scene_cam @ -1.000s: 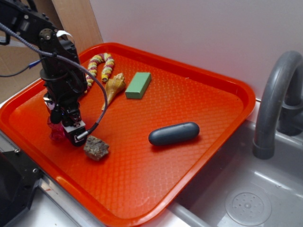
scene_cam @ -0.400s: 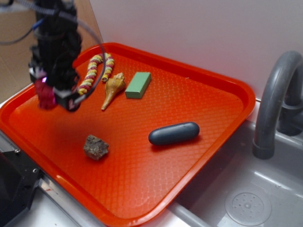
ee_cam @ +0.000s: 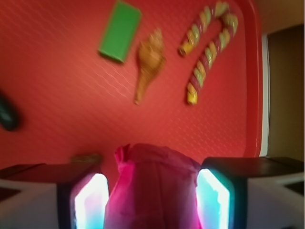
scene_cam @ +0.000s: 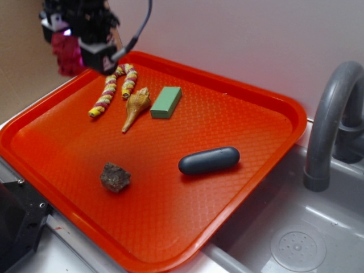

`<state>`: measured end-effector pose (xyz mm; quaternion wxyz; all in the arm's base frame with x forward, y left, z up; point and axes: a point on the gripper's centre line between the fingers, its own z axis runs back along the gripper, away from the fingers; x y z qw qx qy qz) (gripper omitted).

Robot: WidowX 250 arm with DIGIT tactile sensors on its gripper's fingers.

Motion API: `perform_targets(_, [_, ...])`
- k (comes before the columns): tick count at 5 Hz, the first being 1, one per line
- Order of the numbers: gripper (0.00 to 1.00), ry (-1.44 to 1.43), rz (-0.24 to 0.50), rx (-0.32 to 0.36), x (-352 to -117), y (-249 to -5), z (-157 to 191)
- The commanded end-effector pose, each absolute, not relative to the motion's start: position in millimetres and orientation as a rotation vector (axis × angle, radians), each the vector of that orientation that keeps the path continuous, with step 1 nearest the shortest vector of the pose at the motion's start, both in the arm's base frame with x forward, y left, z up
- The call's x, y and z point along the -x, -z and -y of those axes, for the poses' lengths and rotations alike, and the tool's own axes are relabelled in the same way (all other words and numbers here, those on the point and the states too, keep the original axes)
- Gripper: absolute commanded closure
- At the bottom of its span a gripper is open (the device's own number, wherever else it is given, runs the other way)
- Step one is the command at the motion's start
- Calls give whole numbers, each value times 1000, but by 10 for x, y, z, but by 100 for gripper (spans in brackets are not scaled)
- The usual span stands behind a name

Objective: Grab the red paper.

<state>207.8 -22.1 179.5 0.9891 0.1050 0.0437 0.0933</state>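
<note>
Currently the fingers (ee_cam: 89, 202) are closed in on the red paper (ee_cam: 152, 188), one lit pad on each side, wad filling the gap between them; in the exterior view the gripper (scene_cam: 71, 48) holds it high over the tray's far-left corner, well clear of everything. Main risk: crumpled paper is soft and springy, so it could compress further and slide out from between the pads, dropping back onto the tray (scene_cam: 239, 114) or over its rim. The wrist view shows only the wad's upper part, so I can't tell how deep the grip is. Versus a second ago: the gripper was down at tray level just beside the rock (scene_cam: 115, 177), paper barely off the surface; it has since risen and moved back-left. Rock, shell (scene_cam: 134, 106), green block (scene_cam: 166, 102), beaded string (scene_cam: 114, 86) and dark capsule (scene_cam: 209, 160) haven't shifted.
</note>
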Motion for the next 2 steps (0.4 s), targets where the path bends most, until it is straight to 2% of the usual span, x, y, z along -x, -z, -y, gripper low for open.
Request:
perform_targets(1, [100,-132,107,-155,-1954,-2376,270])
perform_targets(2, [100,-56,149,-187,-1896,-2430,232])
